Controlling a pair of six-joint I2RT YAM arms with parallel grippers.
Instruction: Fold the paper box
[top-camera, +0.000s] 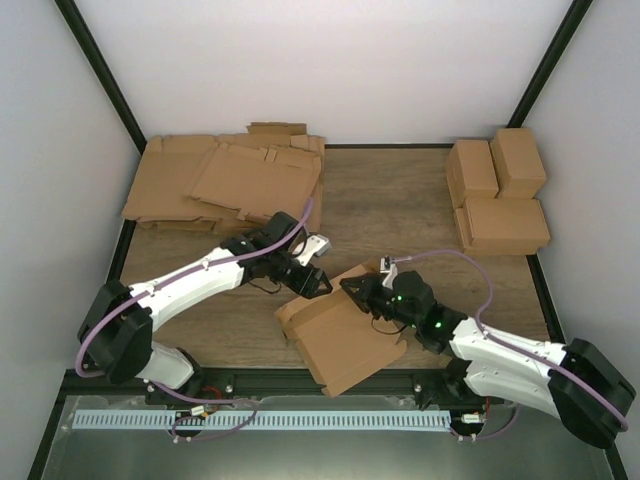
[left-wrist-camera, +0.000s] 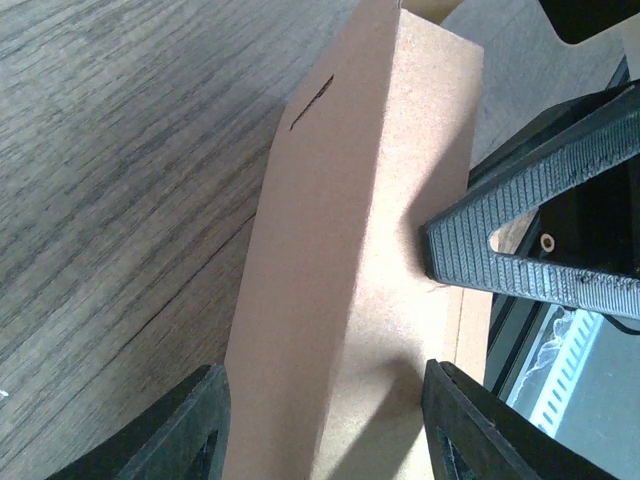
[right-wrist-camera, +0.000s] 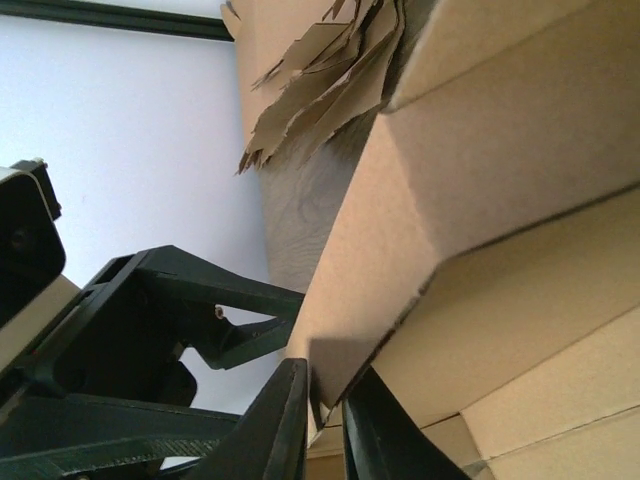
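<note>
The paper box (top-camera: 340, 340) is brown cardboard, partly folded, lying near the table's front edge between the two arms. My right gripper (top-camera: 356, 293) is at its far edge. In the right wrist view my right gripper (right-wrist-camera: 325, 410) is shut on the thin lower edge of a raised box wall (right-wrist-camera: 400, 230). My left gripper (top-camera: 318, 285) is right beside it at the same far edge. In the left wrist view my left gripper (left-wrist-camera: 330, 430) is part open, its jaws straddling a raised panel of the box (left-wrist-camera: 350, 220) without touching it. A right finger (left-wrist-camera: 530, 240) presses that panel's side.
A pile of wide flat cardboard sheets (top-camera: 225, 180) lies at the back left. Three folded boxes (top-camera: 497, 195) stand at the back right. A metal rail (top-camera: 260, 420) runs below the table's front edge, close to the box.
</note>
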